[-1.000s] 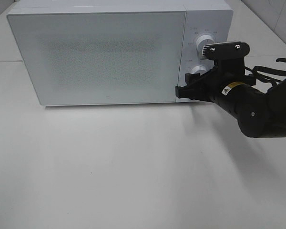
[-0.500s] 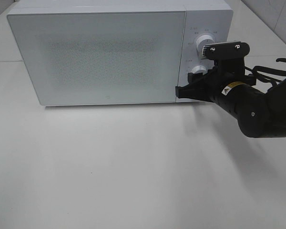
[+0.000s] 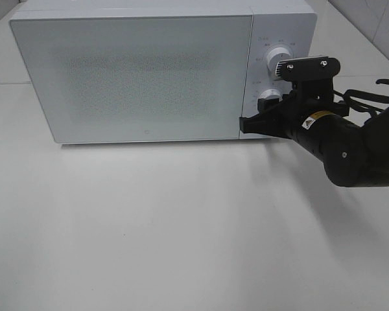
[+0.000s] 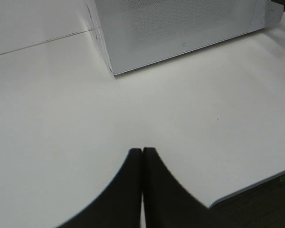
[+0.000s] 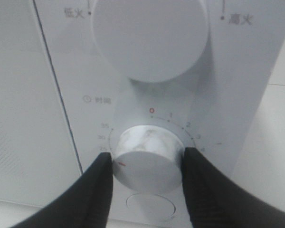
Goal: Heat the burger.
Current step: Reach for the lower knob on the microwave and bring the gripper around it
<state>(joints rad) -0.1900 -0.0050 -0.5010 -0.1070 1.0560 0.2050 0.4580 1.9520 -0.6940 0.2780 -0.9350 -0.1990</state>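
Observation:
The burger is out of view. The white microwave [image 3: 136, 71] stands at the back of the table with its door shut. My right gripper [image 3: 270, 110] is at the control panel, shut on the lower timer knob [image 5: 146, 156], with one finger pressed on each side of it. The knob's red mark points to the left side of the dial. The larger power knob [image 5: 149, 38] sits just above it. My left gripper [image 4: 142, 151] is shut and empty, over the bare table in front of the microwave's left corner [image 4: 111, 71].
The white table [image 3: 181, 227] spreads in front of the microwave. A round button [image 5: 149, 206] sits under the timer knob. The table's front edge [image 4: 256, 187] shows in the left wrist view. Cables [image 3: 376, 91] trail behind my right arm.

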